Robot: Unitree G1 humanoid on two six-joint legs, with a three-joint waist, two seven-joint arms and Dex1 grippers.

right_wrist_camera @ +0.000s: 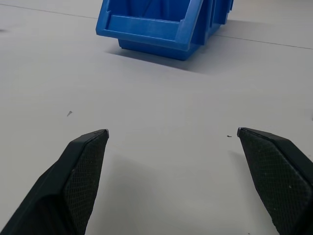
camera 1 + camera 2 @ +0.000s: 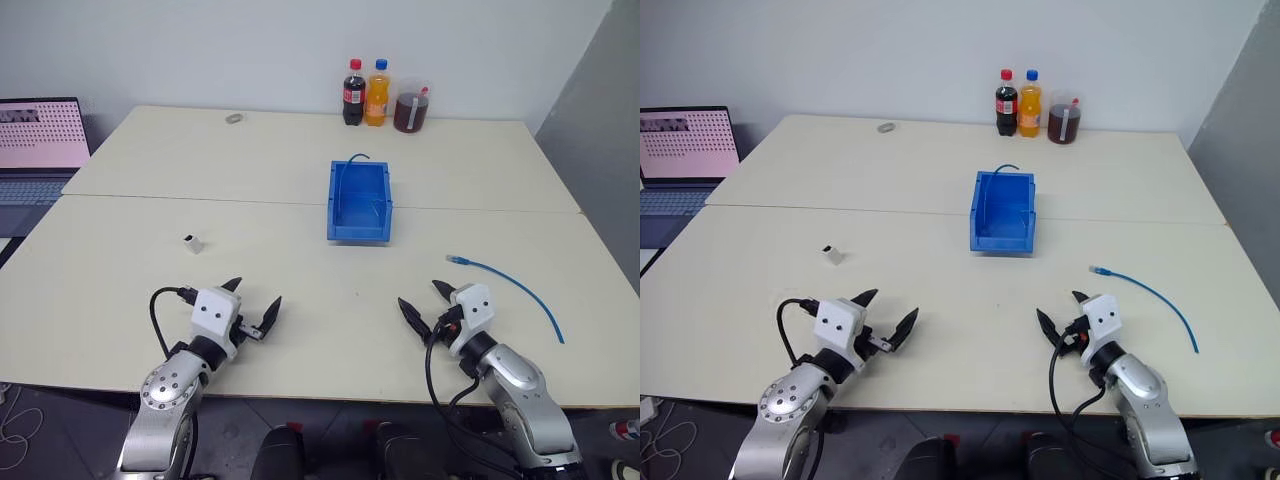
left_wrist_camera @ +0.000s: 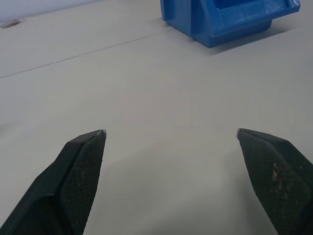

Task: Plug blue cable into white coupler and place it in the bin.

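Two bottles (image 2: 365, 93) (one bin (image 2: 360, 205))

Left pincer (image 2: 252, 302) spread wide and empty, right pincer (image 2: 423, 305) likewise, both arms reaching level forward

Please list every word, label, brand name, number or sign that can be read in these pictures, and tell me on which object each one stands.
No text can be read in these pictures.
Dark cola bottle: red label, lettering too small to read.
Orange soda bottle: label too small to read.
Laptop screen: a grid of small dark marks, too small to read.
Blue bin, white coupler, blue cable: no markings visible.
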